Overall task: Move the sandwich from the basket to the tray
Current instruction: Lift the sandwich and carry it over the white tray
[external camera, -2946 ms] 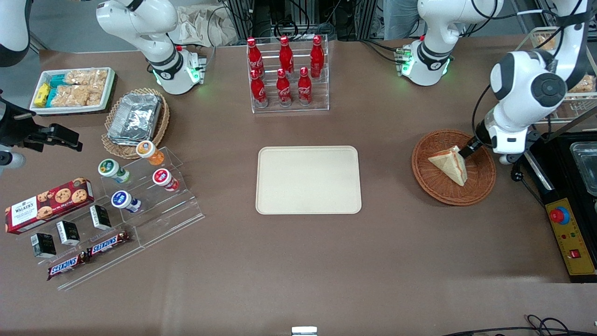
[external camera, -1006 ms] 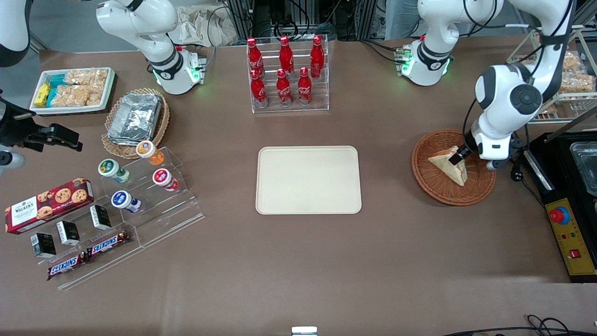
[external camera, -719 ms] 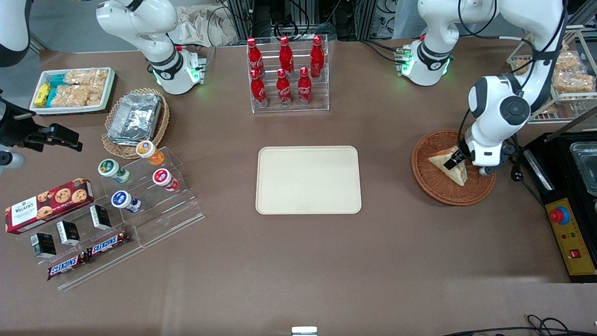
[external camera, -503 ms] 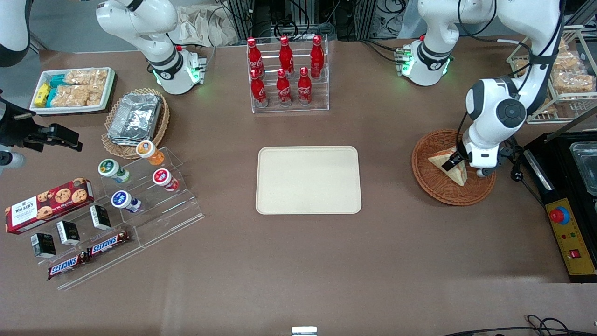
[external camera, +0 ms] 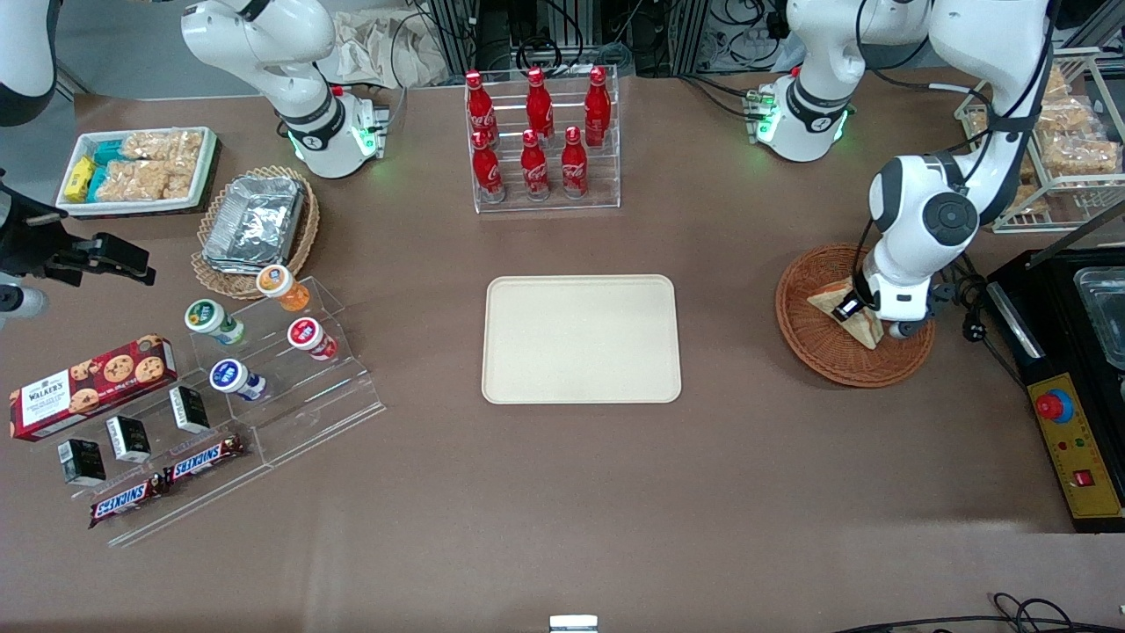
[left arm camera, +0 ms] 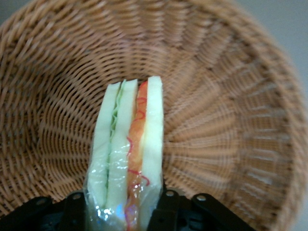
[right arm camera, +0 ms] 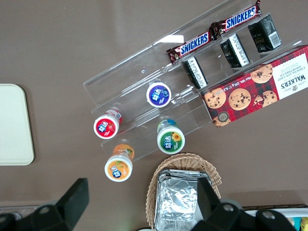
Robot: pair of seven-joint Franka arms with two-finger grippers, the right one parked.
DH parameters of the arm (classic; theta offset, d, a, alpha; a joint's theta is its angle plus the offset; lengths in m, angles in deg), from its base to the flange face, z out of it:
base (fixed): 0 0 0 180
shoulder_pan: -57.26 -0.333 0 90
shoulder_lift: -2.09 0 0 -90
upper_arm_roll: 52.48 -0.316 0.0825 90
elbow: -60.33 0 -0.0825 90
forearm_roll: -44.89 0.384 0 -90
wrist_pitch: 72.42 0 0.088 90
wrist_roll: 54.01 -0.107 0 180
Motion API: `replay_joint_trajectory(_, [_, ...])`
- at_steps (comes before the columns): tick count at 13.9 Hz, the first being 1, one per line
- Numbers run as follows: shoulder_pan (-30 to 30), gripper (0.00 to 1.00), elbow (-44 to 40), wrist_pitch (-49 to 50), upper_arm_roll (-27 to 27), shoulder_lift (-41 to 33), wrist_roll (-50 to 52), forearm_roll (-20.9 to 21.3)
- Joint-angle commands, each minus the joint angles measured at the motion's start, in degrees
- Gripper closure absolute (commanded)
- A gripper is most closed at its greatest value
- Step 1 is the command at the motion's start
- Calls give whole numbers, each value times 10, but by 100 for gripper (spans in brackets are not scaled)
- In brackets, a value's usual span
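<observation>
The sandwich (external camera: 827, 300), a wrapped white-bread wedge with an orange-red and green filling, lies in the reddish-brown wicker basket (external camera: 822, 356) toward the working arm's end of the table. My left gripper (external camera: 851, 309) is low in the basket, open, with one finger on each flat side of the sandwich. In the left wrist view the sandwich (left arm camera: 129, 144) stands on edge between the black fingers (left arm camera: 167, 206), close to both, with the gripper (left arm camera: 122, 214) at its near end and the basket (left arm camera: 231, 120) under it. The cream tray (external camera: 580, 338) lies empty mid-table.
A clear rack of red cola bottles (external camera: 538, 141) stands farther from the front camera than the tray. A black control box with a red button (external camera: 1074, 440) and a wire rack of snack bags (external camera: 1063, 149) flank the basket. The tan basket with foil (external camera: 255, 224) lies toward the parked arm's end.
My gripper has come almost straight down over the sandwich, so its fingers now straddle the wedge. The sandwich has stayed in the basket.
</observation>
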Motion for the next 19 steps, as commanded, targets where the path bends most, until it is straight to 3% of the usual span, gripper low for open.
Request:
replay_joint_trajectory(1, [9, 100, -18, 115, 3, -113, -8, -4])
replay_joint_trajectory(5, [35, 100, -141, 361, 29, -175, -114, -7])
replay_joint_trajectory(8, [131, 100, -239, 444, 32, -150, -155, -34])
replay_joint_trajectory(10, [200, 100, -248, 425, 32, -132, -150, -37])
replay_joint_trajectory(14, [308, 100, -320, 396, 32, -16, -157, -54])
replay_joint_trajectory(19, [320, 100, -331, 254, 45, 119, -161, -54])
